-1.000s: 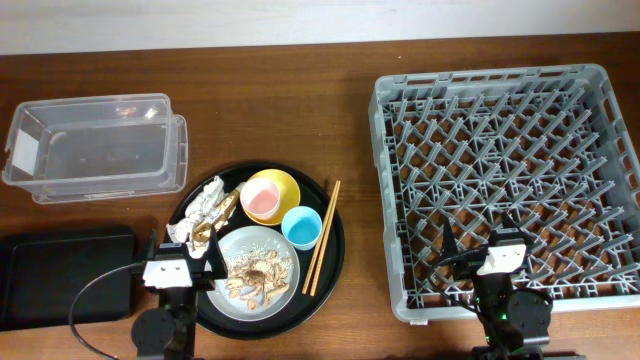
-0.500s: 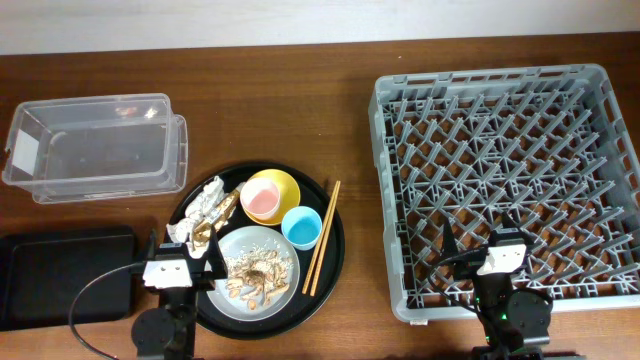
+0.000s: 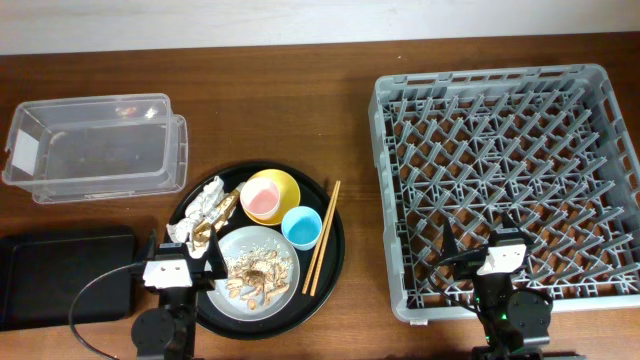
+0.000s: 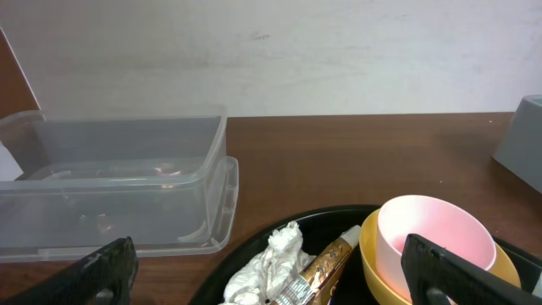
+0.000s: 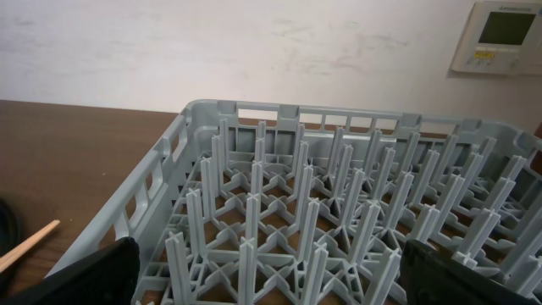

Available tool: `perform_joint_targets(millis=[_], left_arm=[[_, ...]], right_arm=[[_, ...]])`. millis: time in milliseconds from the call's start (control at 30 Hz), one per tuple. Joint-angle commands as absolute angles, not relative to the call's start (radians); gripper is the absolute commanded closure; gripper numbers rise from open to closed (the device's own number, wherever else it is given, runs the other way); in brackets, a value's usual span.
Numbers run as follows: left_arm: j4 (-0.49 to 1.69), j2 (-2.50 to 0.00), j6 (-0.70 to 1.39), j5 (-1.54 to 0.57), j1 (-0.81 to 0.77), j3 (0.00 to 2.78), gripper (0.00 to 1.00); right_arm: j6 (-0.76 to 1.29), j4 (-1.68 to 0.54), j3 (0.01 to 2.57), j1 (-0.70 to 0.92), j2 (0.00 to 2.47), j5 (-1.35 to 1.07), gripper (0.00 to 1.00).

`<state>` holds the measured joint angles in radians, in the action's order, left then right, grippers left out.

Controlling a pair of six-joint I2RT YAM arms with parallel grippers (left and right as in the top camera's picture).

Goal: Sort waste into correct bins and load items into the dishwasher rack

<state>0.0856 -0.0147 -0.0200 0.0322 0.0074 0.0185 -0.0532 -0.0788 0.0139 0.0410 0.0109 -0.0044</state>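
Both arms sit at the lower edge of the overhead view. The left hand is spread wide with nothing between its fingers, and the right hand is likewise parted and empty over the near edge of the dishwasher rack, which fills the right of the frame. Everything to be sorted lies on the round black tray at lower centre of the table. Crumpled napkins and the gold wrapper are at its left side, the pink cup sits nested in the yellow bowl, and the blue cup is just beside them. The chopsticks lie along the right rim, and the plate with the food scraps is at the bottom. The clear tub stands upper left, the shallow black tray lower left. The napkins look feather-light and soft, so a pinch on a raised fold should do; the wrapper seems slick and thin, best nipped at one end. Cups and bowl look like smooth rigid plastic — take them by the rim wall. The chopsticks are thin and apt to roll, and the scraps are crumbly — tipping the plate, gripped at its edge, seems safer than picking
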Motion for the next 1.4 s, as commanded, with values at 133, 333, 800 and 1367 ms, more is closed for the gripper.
perform_joint_targets(millis=[133, 333, 800, 1367], left_arm=[[0.083, -0.006, -0.039, 0.018, 0.004, 0.009, 0.01], [0.083, -0.006, -0.039, 0.018, 0.004, 0.009, 0.01], [0.052, -0.006, -0.038, -0.364, 0.003, 0.01, 0.01], [-0.69, -0.007, 0.122, -1.162, 0.003, 0.014, 0.01]], right_arm=[[-0.052, -0.081, 0.006, 0.044, 0.004, 0.001, 0.02], [-0.052, -0.081, 0.006, 0.044, 0.004, 0.001, 0.02], [-0.052, -0.081, 0.006, 0.044, 0.004, 0.001, 0.02], [-0.052, -0.081, 0.006, 0.044, 0.004, 0.001, 0.02]])
